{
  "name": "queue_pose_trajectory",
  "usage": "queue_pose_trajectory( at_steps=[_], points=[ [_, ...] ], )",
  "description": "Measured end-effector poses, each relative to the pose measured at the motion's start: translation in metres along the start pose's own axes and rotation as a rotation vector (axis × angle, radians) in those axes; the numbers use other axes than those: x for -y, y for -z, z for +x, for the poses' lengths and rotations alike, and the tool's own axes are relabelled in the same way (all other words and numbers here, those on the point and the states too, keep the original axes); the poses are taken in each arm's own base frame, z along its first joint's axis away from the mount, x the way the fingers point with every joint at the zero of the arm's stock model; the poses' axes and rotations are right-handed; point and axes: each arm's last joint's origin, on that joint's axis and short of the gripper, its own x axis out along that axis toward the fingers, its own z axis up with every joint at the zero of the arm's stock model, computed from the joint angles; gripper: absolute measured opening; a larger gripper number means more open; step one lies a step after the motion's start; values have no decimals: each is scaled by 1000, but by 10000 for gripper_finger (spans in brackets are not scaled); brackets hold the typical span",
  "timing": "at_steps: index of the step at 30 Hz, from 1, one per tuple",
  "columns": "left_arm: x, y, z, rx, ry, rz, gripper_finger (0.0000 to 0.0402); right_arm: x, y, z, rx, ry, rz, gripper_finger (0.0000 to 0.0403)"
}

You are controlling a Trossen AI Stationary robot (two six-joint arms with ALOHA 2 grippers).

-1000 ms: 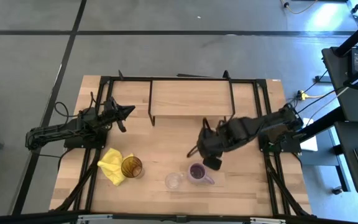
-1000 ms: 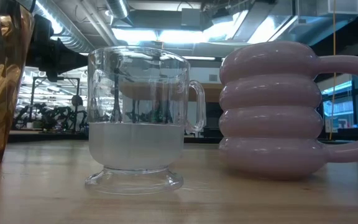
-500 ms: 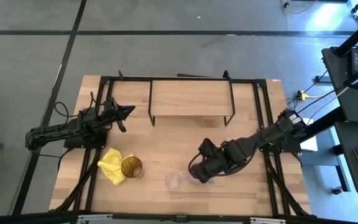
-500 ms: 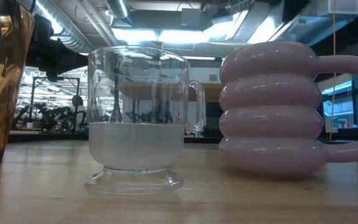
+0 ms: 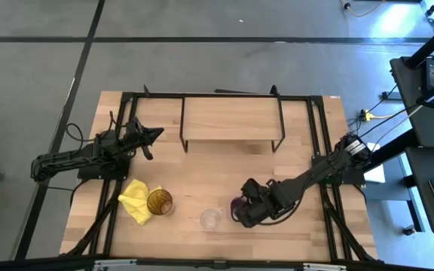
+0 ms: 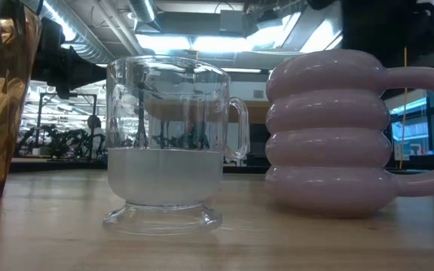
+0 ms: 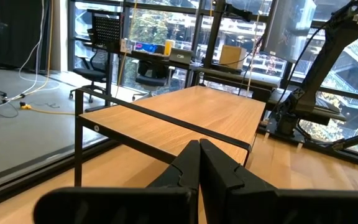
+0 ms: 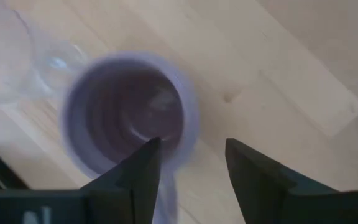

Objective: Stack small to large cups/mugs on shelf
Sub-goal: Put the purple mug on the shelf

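Observation:
The purple ringed mug [image 6: 330, 135] stands upright on the table near the front, its handle toward the right edge. My right gripper [image 8: 188, 163] is open above it, fingers pointing down. One finger stands over the mug's hollow [image 8: 129, 118] and the other outside the rim. The arm hides most of the mug [image 5: 236, 204] in the high view. The clear glass cup [image 5: 211, 218] stands just left of the mug, and the amber tumbler [image 5: 160, 202] farther left. The shelf [image 5: 232, 119] stands at the far edge. My left gripper [image 7: 199, 158] is shut and waits at the far left [image 5: 157, 134].
A yellow cloth [image 5: 136, 197] lies beside the amber tumbler on its left. The shelf's black wire legs [image 5: 280, 128] stand on the table at the back. Bare tabletop [image 5: 202, 169] lies between the shelf and the row of cups.
My right gripper has gone from the middle of the table, in front of the shelf, toward the near edge. It now hangs over the purple mug. The mug and the other cups have stayed in place.

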Motion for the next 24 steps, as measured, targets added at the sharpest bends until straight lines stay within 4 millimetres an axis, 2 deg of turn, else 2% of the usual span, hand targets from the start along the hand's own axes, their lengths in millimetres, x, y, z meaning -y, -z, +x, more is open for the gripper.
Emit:
queue_pose_trajectory(
  at_steps=[6,14,24],
  points=[
    [0,0,0,0,0,0,0,-1,0,5,23,-17,-46,181],
    [0,0,0,0,0,0,0,-3,-15,10,55,-54,-25,181],
    [0,0,0,0,0,0,0,-2,-25,15,91,-45,-72,181]
  ],
)
